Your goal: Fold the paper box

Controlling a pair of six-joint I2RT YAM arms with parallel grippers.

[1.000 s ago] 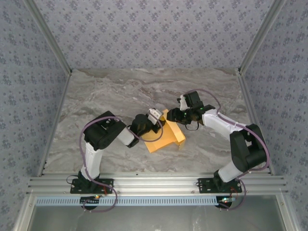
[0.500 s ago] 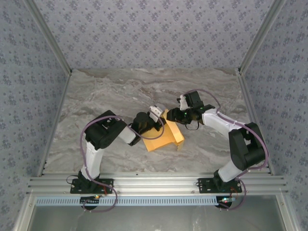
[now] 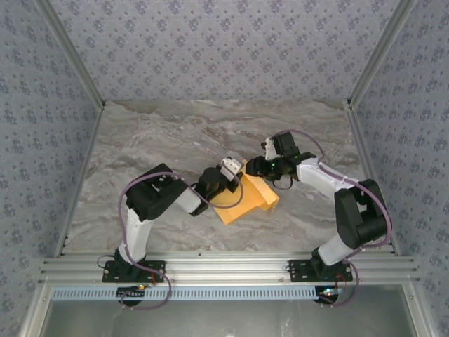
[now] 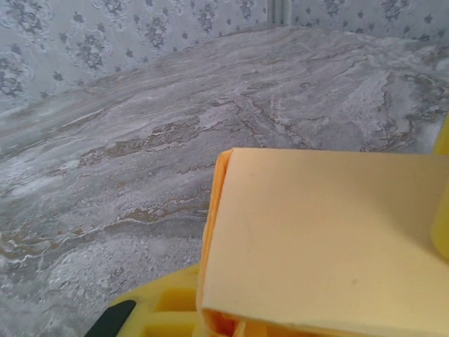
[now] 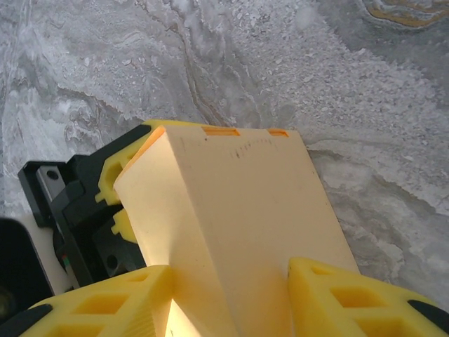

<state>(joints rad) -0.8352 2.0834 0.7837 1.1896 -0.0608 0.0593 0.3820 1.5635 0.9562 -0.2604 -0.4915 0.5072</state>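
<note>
The paper box point(image 3: 245, 200) is yellow-orange card, partly folded, on the marble table between both arms. My left gripper point(image 3: 229, 175) is shut on the box's left edge. In the left wrist view the pale card panel point(image 4: 323, 239) covers most of the jaws, and one yellow finger point(image 4: 158, 309) shows under it. My right gripper point(image 3: 254, 168) comes from the right. In the right wrist view its gripper point(image 5: 231, 288) is part open across the box point(image 5: 238, 210), with a yellow finger point(image 5: 105, 305) on each side. The left gripper's fingers point(image 5: 112, 184) sit at the box's far left corner.
The grey marble table point(image 3: 175, 140) stretches behind and to both sides of the box. Patterned walls point(image 3: 224, 42) close it in at the back and sides. An aluminium rail point(image 3: 224, 270) with the arm bases runs along the near edge.
My left gripper has closed on the box's edge and shifted slightly right. The box has turned and slid a little to the right. The right gripper has stayed part open.
</note>
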